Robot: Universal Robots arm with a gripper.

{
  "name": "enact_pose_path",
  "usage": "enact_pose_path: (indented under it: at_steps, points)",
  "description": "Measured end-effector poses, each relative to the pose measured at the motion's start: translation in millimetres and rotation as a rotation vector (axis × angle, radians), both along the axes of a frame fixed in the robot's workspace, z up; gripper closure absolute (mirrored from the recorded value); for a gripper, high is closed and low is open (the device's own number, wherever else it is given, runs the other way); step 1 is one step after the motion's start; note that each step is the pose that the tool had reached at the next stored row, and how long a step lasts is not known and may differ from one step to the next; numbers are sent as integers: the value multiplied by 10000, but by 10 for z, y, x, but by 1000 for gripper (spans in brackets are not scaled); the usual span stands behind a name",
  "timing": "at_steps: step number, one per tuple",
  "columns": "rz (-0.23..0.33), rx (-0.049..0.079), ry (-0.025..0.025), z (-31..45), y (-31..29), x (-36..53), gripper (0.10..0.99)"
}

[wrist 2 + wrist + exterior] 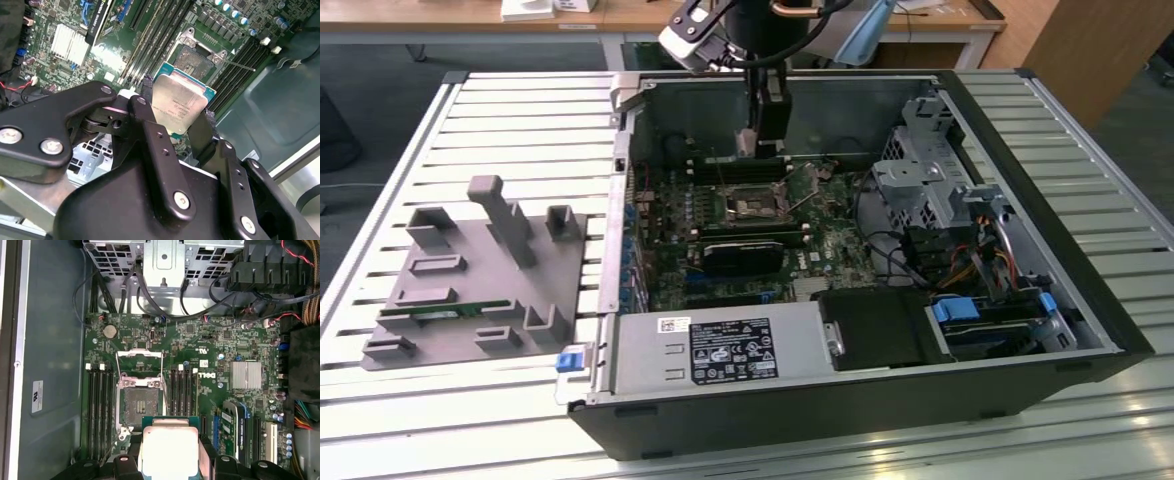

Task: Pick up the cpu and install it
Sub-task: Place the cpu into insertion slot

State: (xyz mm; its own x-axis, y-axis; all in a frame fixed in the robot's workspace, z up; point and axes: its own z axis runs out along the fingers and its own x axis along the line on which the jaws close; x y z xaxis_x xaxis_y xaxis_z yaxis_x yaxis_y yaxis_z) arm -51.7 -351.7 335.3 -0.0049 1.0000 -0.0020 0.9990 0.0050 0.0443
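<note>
Gripper (pixel 177 111) clamped on the cpu (pixel 181 100) by two opposite edges, chip held clear above the board. Socket (pixel 196 59) just beyond it, frame lifted. All inside the computer case (pixel 1087 320) on the slatted table (pixel 520 130).

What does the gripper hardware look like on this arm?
Matte black gripper: two slim fingers on hinged link plates, fastened with silver screws. In the exterior view, a pale grey block is mounted at the wrist and a black cable loops above.
</note>
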Motion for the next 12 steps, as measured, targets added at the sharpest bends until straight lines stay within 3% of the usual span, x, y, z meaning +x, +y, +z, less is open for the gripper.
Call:
enact_pose_path:
  at_steps: [12]
  points:
    - [-2, 0, 0, -87, 9, 0, 553]
